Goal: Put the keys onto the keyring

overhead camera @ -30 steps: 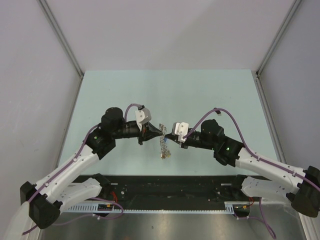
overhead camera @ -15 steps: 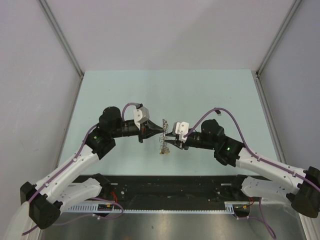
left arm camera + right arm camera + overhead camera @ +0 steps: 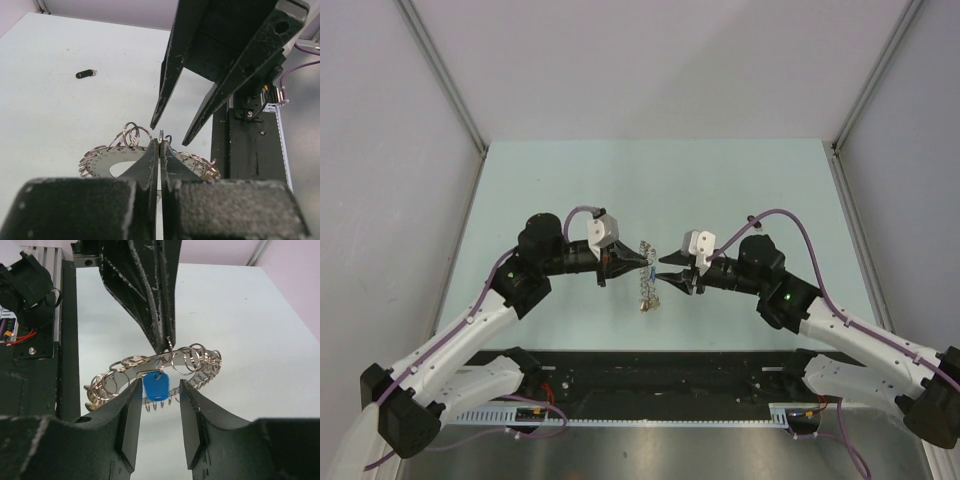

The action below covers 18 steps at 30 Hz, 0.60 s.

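Observation:
The keyring (image 3: 644,285) hangs on edge above the table, a silvery plate rimmed with wire loops. My left gripper (image 3: 646,262) is shut on one small loop at its top, seen close in the left wrist view (image 3: 160,142). The blue key (image 3: 156,386) dangles from a loop of the keyring (image 3: 200,360), between the tips of my right gripper (image 3: 159,385) without touching them. My right gripper (image 3: 662,269) is open and empty, just right of the ring. A yellowish piece (image 3: 92,405) shows at the ring's near end. The black key (image 3: 86,74) lies on the table.
The right gripper's two open fingers (image 3: 167,75) stand right in front of the left gripper's tip. The black rail (image 3: 660,375) with the arm bases runs along the near table edge. Grey walls enclose the pale green table (image 3: 660,180).
My right gripper has opened and drawn back to the right, away from the keyring. The blue key now hangs from a loop. My left gripper still holds the ring.

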Tool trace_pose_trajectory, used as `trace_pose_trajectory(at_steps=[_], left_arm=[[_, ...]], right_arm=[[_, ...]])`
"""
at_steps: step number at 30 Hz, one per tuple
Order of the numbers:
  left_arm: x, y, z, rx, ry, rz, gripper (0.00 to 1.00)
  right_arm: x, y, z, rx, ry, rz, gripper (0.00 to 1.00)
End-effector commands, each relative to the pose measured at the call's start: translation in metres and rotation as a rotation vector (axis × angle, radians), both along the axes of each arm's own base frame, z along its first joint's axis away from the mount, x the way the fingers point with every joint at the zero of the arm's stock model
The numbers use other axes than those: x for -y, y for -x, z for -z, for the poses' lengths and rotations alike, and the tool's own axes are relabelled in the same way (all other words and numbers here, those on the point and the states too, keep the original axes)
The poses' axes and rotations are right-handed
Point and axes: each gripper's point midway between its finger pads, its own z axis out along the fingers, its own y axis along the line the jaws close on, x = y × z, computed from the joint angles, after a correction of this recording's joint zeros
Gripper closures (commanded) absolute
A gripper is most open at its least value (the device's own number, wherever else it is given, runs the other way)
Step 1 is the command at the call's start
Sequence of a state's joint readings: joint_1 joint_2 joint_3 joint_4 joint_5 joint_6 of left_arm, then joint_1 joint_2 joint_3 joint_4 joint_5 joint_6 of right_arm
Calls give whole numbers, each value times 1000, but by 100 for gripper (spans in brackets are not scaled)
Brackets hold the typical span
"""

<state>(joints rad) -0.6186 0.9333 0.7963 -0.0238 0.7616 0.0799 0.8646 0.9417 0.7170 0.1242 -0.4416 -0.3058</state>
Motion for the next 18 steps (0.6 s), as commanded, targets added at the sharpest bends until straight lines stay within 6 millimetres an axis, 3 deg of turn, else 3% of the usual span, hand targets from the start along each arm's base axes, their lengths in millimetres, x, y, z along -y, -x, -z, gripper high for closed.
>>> trace_pose_trajectory(at_steps=[1,7,18], left_arm=[[2,3,-19,73,44,34,100],[2,2,-17,71,40,32,100],[1,5,-22,88,58,36,100]], right_arm=[[-3,1,-17,-12,-79,-25,61],[-6,2,-21,-39,-106,-39,64],[-11,-6,-14,-75,-105,-40,79]])
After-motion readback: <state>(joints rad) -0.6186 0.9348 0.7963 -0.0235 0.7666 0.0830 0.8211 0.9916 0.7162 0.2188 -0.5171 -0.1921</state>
